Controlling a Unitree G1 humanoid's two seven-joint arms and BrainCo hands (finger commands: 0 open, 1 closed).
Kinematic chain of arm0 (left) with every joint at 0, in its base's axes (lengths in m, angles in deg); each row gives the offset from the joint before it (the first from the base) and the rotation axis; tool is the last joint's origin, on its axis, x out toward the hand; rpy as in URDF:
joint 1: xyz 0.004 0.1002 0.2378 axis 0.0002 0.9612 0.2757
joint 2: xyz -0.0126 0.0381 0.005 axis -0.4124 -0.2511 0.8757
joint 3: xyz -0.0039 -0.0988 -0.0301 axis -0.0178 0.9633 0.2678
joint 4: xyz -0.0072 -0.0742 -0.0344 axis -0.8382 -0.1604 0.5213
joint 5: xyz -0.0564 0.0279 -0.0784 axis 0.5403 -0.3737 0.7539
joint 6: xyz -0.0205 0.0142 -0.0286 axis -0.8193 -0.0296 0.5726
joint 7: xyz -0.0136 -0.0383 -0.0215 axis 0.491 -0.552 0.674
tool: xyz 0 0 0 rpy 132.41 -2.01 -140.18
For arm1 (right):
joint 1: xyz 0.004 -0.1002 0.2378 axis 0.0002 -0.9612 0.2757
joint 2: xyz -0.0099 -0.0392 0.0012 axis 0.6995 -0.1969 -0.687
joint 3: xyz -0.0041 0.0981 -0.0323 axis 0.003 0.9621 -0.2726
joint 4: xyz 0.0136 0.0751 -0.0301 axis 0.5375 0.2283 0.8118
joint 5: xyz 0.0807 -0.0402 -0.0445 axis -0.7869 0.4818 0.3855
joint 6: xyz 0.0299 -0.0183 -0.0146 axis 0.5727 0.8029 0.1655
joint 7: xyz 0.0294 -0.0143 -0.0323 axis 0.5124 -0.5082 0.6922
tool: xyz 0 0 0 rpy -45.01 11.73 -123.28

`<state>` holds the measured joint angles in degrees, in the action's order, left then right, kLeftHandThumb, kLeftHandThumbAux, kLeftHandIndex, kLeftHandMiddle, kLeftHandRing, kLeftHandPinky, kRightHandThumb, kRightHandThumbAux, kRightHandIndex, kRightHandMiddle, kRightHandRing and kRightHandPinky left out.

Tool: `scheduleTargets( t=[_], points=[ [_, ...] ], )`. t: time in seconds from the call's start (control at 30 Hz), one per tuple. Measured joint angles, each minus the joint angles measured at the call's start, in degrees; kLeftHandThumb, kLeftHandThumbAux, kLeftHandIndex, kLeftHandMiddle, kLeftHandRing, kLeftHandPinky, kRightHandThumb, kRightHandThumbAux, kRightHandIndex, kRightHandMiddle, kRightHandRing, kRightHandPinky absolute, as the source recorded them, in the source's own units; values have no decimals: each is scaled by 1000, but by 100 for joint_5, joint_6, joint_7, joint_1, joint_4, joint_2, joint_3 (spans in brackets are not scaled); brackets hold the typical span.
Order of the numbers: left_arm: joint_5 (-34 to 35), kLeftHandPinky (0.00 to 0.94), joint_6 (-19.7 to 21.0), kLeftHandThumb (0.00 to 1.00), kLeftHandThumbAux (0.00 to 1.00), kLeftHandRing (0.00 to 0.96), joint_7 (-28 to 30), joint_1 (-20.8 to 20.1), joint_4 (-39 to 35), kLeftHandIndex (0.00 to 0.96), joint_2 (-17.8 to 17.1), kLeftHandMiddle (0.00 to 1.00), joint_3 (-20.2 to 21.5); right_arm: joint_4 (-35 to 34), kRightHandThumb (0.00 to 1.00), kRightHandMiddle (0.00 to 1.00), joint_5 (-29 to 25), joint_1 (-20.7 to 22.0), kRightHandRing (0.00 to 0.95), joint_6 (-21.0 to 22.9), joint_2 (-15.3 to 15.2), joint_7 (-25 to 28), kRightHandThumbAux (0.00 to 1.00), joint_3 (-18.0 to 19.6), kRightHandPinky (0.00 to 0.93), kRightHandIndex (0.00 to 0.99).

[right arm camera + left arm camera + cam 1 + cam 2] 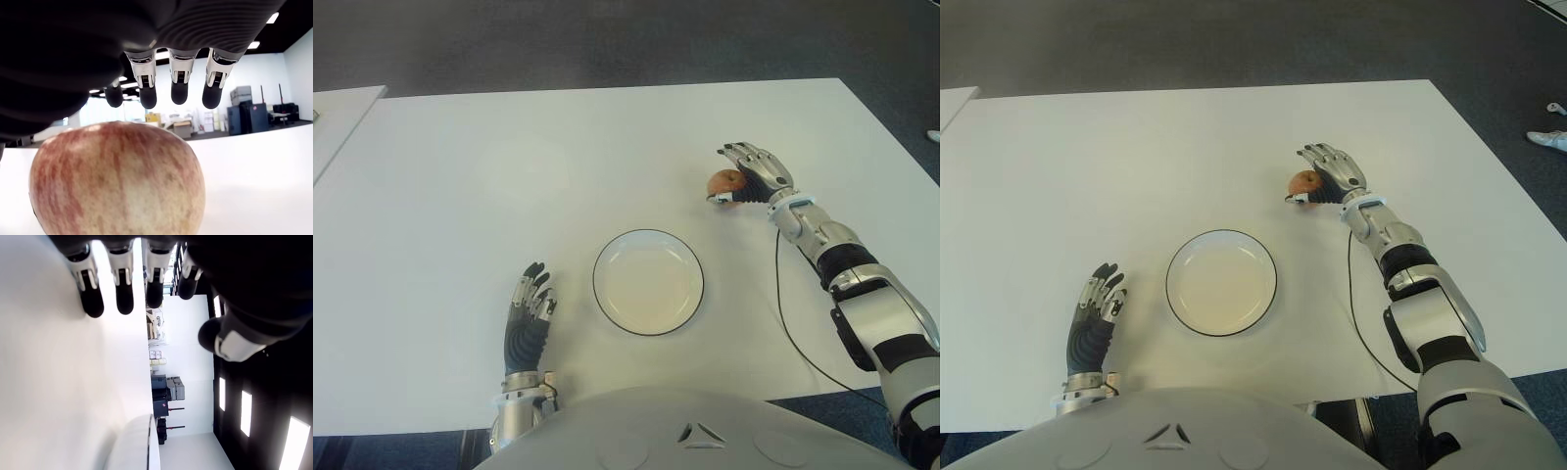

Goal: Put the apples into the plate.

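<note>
Red-streaked apple [727,183] sits on the white table [460,196] at two o'clock from the empty plate [648,282]; our right robot hand [751,174] arches over it, fingers extended, not yet gripping. Next we must close on it and carry it to the plate. Our left robot hand [529,311] shows at nine o'clock from the plate, fingers relaxed.

This looks like an office or lab room: a plain white bench [509,147] stands on dark grey carpet [607,39], with long ceiling lights [253,45], white walls [264,68] and stacked boxes [181,128] behind.
</note>
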<state>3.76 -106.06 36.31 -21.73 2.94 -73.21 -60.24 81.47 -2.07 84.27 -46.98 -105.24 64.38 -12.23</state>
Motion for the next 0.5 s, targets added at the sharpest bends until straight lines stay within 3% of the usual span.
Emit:
scheduleTargets(
  t=[0.5],
  points=[
    [51,194,-59,107,524,144,40,4,3,120,-75,118,74,224,349,0,-8,0,0,116,-87,-118,385,-99,0,8]
  ],
)
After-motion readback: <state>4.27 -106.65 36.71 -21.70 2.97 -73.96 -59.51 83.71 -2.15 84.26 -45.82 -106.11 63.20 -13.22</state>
